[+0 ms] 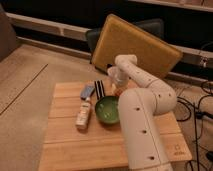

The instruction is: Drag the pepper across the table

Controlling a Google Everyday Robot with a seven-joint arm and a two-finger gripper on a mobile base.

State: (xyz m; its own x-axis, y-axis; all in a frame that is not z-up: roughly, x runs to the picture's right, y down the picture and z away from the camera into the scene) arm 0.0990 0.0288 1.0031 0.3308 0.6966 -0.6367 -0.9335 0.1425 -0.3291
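Observation:
The pepper [118, 91] is a small orange-red piece on the wooden table [65, 145], just behind the green bowl [107, 110] and right of the black-and-white striped item [99, 88]. My gripper [115, 82] hangs from the white arm [142, 115] and sits right at the pepper, partly covering it. I cannot tell whether it holds the pepper.
A blue item [87, 91] and a pale bottle [83, 114] lie left of the bowl. A mustard-yellow cushioned panel [135, 47] leans behind the table. Cables [192, 107] run on the floor to the right. The arm covers the table's right side.

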